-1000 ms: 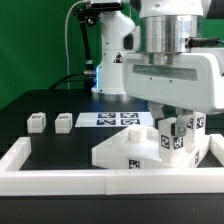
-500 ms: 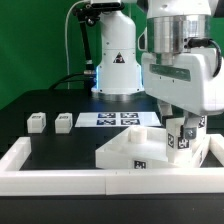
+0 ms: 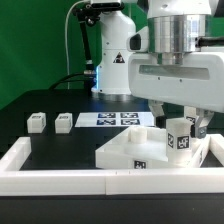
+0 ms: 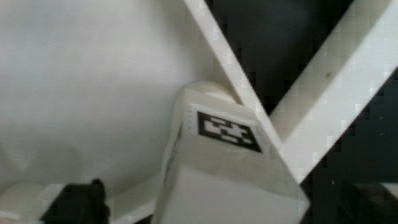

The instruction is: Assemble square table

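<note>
Square table (image 3: 120,152) sits on black tabletop (image 3: 70,148) (backdrop green).

no readable txt, b/w tag (image 3: 181,142) on leg (image 3: 173,128)

I lost the arm (image 3: 170,40) at the exterior view's upper edge. The upright leg (image 3: 180,140) stood between the gripper (image 3: 183,124) tips and covered the tabletop (image 3: 135,152) corner behind it. Tags on the loose leg (image 3: 37,122) and second loose leg (image 3: 64,122) were too small for me to read. The rim wall (image 3: 60,181) ran off both sides. In the wrist view everything was blurred. I caught two dark fingers (image 4: 75,203), cut by the frame edge, and the tabletop ran out of frame.
</note>
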Robot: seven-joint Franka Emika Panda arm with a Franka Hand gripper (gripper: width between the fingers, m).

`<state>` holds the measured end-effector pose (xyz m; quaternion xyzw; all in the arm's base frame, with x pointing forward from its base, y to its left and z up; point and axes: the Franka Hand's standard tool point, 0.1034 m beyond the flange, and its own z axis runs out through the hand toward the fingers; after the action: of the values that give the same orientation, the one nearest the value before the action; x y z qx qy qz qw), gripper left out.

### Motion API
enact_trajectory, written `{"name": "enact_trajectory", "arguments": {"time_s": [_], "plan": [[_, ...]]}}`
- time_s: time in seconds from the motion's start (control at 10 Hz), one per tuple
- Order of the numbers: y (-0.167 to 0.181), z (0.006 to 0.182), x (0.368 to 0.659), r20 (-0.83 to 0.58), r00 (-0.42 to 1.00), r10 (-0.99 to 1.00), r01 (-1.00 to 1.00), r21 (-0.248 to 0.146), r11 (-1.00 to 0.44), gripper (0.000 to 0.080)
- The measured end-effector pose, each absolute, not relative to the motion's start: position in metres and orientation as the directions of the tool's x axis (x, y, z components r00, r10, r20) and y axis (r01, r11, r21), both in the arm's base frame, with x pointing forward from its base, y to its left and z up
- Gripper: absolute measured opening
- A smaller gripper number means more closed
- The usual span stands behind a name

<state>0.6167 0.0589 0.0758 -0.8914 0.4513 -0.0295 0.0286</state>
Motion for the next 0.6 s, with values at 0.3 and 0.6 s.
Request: {"name": "enact_trajectory", "arguments": {"time_s": [0.3, 0.6], "plan": [[0.0635, 0.0733, 0.615, 0.041, 0.786, -0.617, -0.614, -0.067, -0.787, 0.0649], [0.0631, 0.0733, 0.615, 0.056, 0.909, -0.413, -0.41, -0.055, -0.911, 0.0649]]}}
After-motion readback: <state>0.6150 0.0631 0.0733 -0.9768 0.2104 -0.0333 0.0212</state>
